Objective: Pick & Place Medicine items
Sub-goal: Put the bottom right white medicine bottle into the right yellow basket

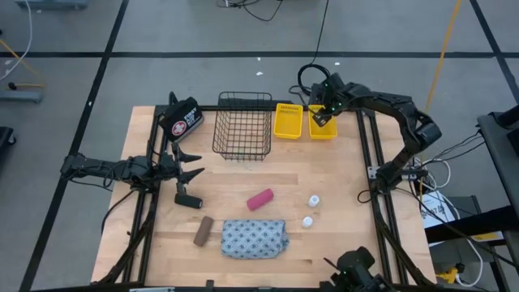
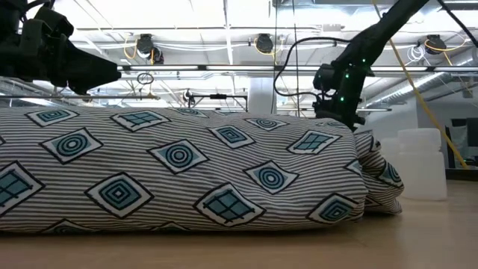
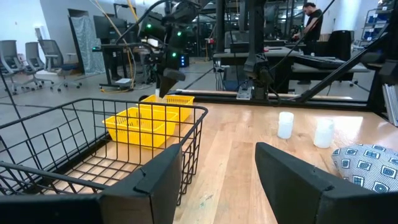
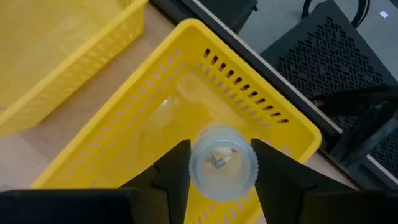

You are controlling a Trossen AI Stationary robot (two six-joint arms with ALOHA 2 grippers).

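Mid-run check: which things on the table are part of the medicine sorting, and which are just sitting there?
Part of the job:
- white bottle held in the right hand over a yellow bin
- two white bottles
- pink roll
- brown bar
- small black roll
- patterned pouch

Lying about:
- black bag
- wire basket
- second yellow bin

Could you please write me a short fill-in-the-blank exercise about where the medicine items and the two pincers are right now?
1. The right pincer holds a white bottle over a ____ bin.
2. ____ white bottles stand on the table.
3. The pink roll lies on the ____.
4. The left pincer is ____.

Missing words: yellow; two; table; open
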